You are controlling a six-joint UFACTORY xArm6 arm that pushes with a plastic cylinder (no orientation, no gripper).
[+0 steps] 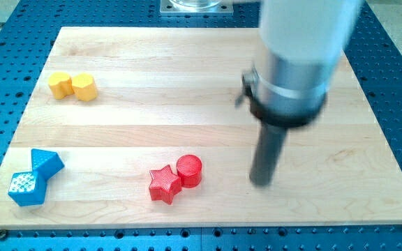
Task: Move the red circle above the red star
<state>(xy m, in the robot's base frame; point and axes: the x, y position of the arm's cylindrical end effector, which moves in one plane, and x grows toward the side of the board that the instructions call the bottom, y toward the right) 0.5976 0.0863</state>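
red circle (189, 169) upright, touching red star's (164, 184) upper right.

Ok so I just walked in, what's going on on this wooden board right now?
A robot arm with a straight dark rod is working over a wooden board. My tip rests on the board to the view's right of the red circle block, with a gap between them. The red circle block sits touching the red star block, at the star's upper right, not yet above it. Two yellow blocks lie at the upper left and two blue blocks at the lower left.
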